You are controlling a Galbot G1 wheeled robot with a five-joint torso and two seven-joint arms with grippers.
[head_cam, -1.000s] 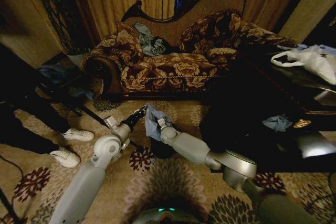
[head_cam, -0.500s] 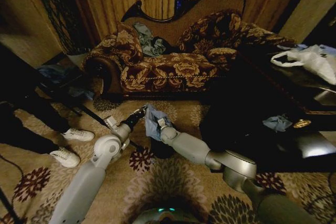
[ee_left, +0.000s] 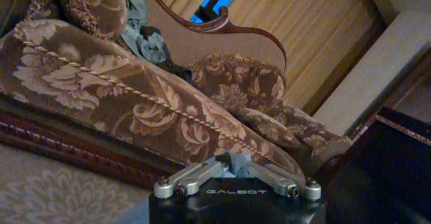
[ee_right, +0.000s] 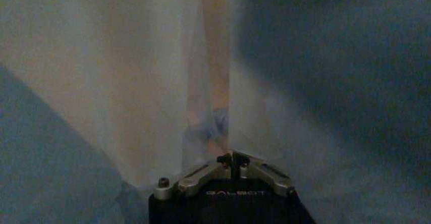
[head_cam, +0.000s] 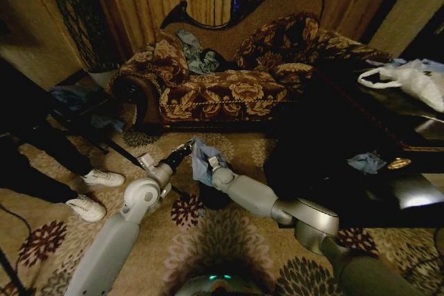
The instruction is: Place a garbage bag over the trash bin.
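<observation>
Item: garbage bag (head_cam: 200, 159), pinched in our right gripper (head_cam: 208, 164) above the trash bin (head_cam: 210, 197); unchanged. Left gripper (head_cam: 186, 148) beside it, fingers closed. Bin unlined.

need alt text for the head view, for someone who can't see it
Both grippers meet over a small black trash bin on a floral carpet: the right gripper holds a pale blue-grey garbage bag, and the left gripper is at the bag's edge. A floral sofa stands behind.

The garbage bag (head_cam: 200, 159) is thin, half-transparent plastic film. The sofa (head_cam: 229, 88) has woven flowered cloth and a glossy wood frame. The carpet (head_cam: 229, 240) looks matt.
</observation>
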